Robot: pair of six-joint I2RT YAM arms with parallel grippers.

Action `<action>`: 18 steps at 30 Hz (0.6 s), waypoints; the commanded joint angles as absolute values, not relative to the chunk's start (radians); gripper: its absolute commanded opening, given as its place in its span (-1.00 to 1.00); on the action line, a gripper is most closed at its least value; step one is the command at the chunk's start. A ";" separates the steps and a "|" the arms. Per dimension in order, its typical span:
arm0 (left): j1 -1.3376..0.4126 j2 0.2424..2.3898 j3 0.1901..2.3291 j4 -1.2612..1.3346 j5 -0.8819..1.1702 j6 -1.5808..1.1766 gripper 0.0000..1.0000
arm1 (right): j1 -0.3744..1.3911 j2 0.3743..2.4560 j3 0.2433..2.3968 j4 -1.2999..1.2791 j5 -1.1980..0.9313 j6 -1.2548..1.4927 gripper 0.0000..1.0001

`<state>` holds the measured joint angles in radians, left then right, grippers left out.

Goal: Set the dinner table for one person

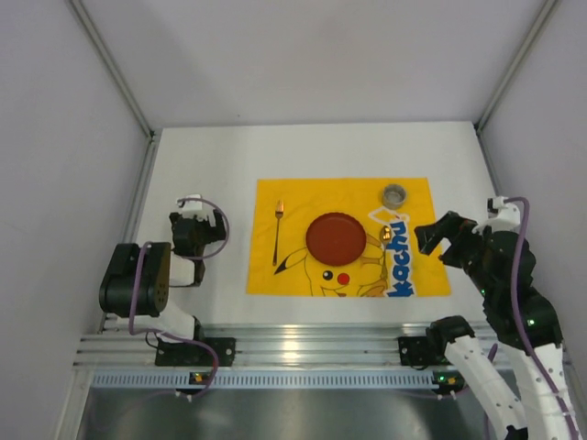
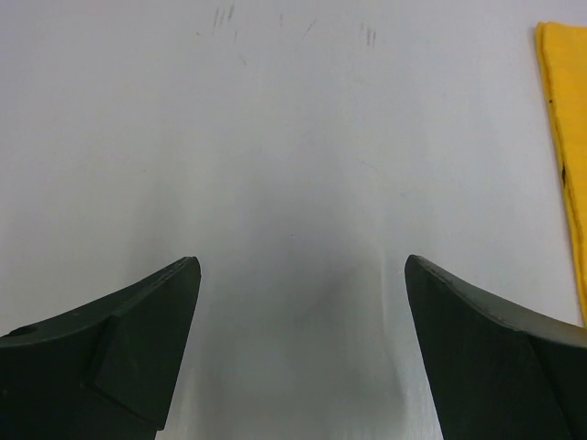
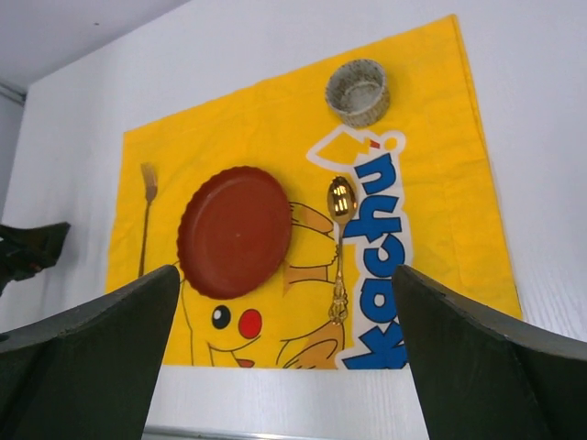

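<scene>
My left hand point(image 2: 301, 262) is spread wide and holds nothing. Its two fingers frame only bare white surface point(image 1: 202, 165) on the strip between the left edge and the mat point(image 1: 275, 197). My right hand point(image 3: 285, 271) is also fully spread and holds nothing. It hangs by the right edge of the surface, over the mat's right border and clear of everything on it.

The white surface fills the floor of the cell from wall to wall, with one silver rail point(image 1: 303, 344) along its near edge.

On it I count:
- one yellow cloth mat
- one dark red plate point(image 1: 335, 238) with a fluted rim
- one gold fork point(image 1: 278, 229)
- one gold spoon point(image 3: 339, 247)
- one small grey cup point(image 1: 394, 194)

All four pieces lie on the mat. The fork is left of the plate and well apart from it. The spoon is just right of the plate, and the cup is toward the mat's far right corner.

The mat sits right of centre. Its near edge is close to the rail and its right edge is not far from the right edge of the surface. There is bare room in the band along the far edge. There is a wider lane along the left edge, where the left hand is. From that wrist, the mat's edge shows at the right margin.

Blue letters outlined in white run up the mat's right part, and I can read "kachu". A yellow cartoon face with a red cheek peeks out below the plate.
</scene>
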<state>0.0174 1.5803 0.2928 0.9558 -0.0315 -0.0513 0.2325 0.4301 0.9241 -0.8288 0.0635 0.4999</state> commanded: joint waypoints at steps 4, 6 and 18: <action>0.014 1.571 0.316 1.094 0.034 -0.040 0.97 | 0.224 0.457 0.671 -0.522 0.259 0.572 0.99; 0.014 1.574 0.316 1.097 0.034 -0.040 0.97 | 0.224 0.463 0.585 -0.311 0.258 0.427 1.00; 0.014 1.574 0.316 1.098 0.034 -0.040 0.97 | 0.150 0.911 0.178 0.552 0.296 0.009 0.99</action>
<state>0.0143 1.5799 0.2943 1.0111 0.0116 -0.0490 0.1902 0.8127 0.1978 0.2222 0.3016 0.1120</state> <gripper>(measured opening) 0.985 0.996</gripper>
